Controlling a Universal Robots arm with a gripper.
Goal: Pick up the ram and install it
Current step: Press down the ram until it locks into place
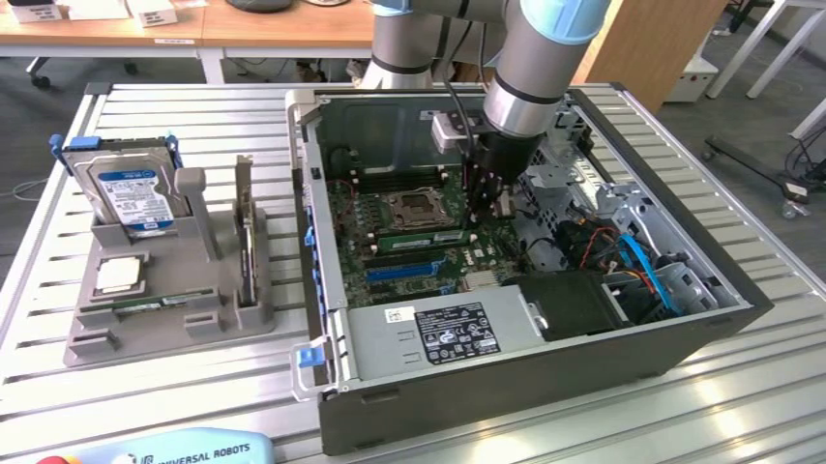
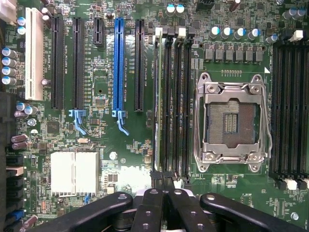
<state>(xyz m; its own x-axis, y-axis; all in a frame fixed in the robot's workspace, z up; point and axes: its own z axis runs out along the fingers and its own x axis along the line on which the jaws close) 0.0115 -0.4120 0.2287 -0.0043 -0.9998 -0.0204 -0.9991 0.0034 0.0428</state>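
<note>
My arm reaches down into the open computer case (image 1: 516, 319) on the slatted table (image 1: 722, 406). Inside lies the green motherboard (image 2: 120, 159), with its empty processor socket (image 2: 231, 123) beside a bank of memory slots (image 2: 176, 101). One ram (image 2: 156, 101) stands on edge in the slot farthest from the socket, and my gripper (image 2: 163, 181) sits at that stick's near end with fingers (image 2: 153, 205) pressed together. A second ram (image 1: 135, 304) stands on edge in the grey holder (image 1: 168, 329) outside the case, near the hard drive (image 1: 130, 198).
</note>
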